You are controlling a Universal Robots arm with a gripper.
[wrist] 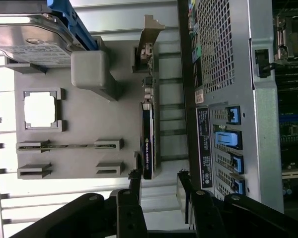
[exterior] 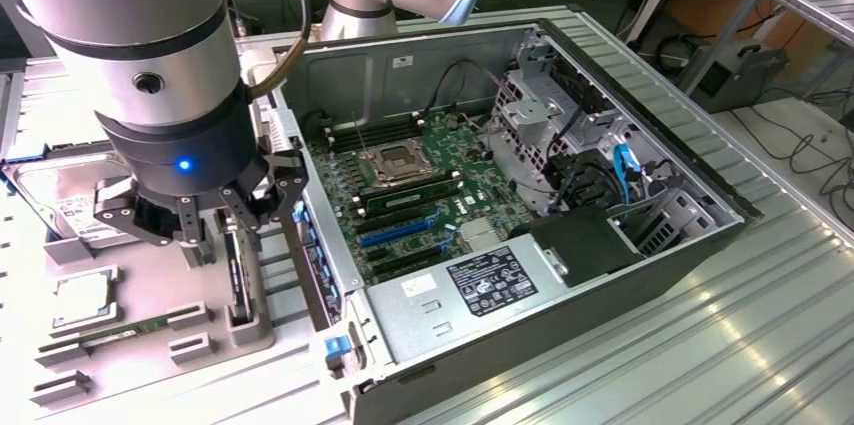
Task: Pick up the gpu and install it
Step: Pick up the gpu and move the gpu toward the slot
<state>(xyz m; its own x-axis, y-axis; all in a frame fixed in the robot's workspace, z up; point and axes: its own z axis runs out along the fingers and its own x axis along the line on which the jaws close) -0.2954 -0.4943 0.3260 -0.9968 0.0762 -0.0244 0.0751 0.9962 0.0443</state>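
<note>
- GPU [exterior: 242, 283] is seen standing on edge in a slot of the grey fixture tray [exterior: 147, 280], just beside the opened computer case [exterior: 694, 245].
- The end effector [exterior: 234, 227] is held open just above the card, with nothing gripped.

The ribbed silvery metal surface [exterior: 747, 345] carries an open dark tower computer case [exterior: 681, 255] lying on its side and, just beside it, a flat grey plastic parts tray [exterior: 147, 280].
</note>
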